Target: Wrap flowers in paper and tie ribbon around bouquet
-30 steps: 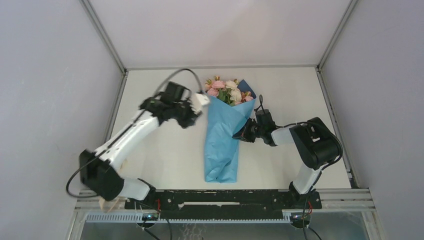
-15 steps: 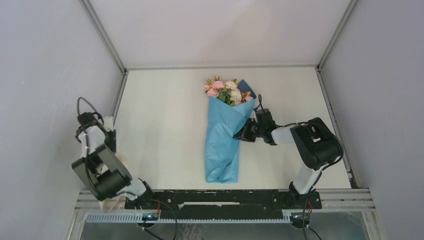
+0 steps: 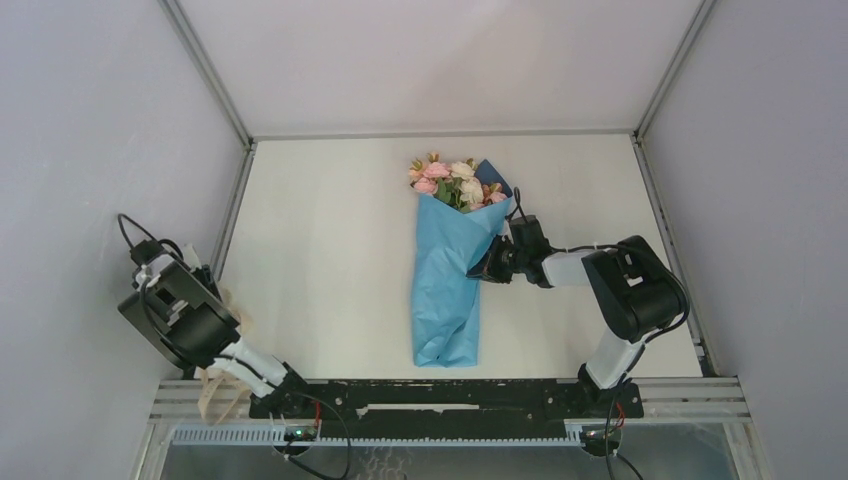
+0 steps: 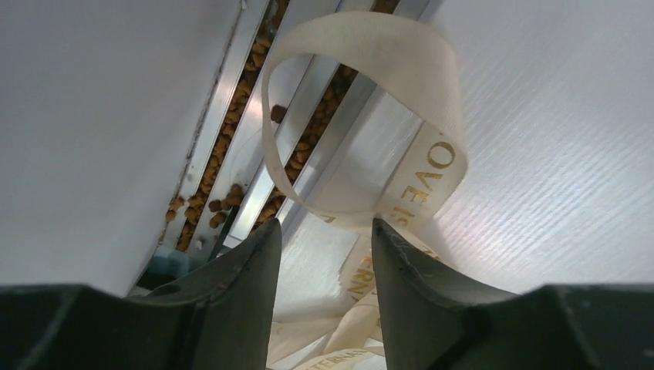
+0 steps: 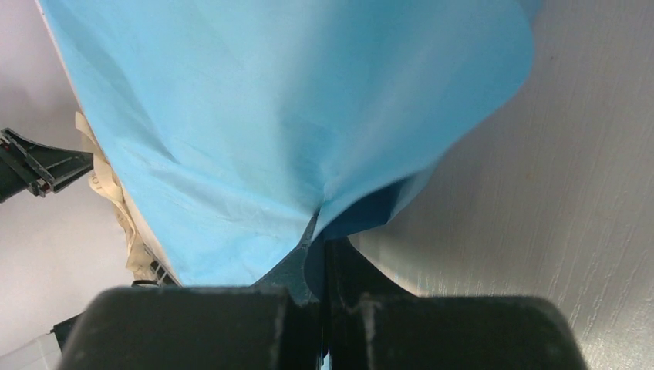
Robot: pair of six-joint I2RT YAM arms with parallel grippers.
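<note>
At counter (image 3: 330,230) centre the bouquet (image 3: 447,290) lies along 12–6, roses (image 3: 452,182) toward 12, cone tip at 6. My right fingers (image 5: 432,327) pinch the blue paper (image 5: 293,116) flap at its 3 o'clock edge; grip firm or the wrap unrolls. Left fingers (image 4: 239,285) spread at 8 o'clock over cream ribbon (image 4: 416,154); straddle one strand, then close.

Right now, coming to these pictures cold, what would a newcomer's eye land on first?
The bouquet, pink and cream flowers in a long cone of blue paper, lies in the middle of the table. The right gripper pinches the paper at the cone's right edge. At the near left corner, the left gripper stands open at a looped cream ribbon with gold lettering.
</note>
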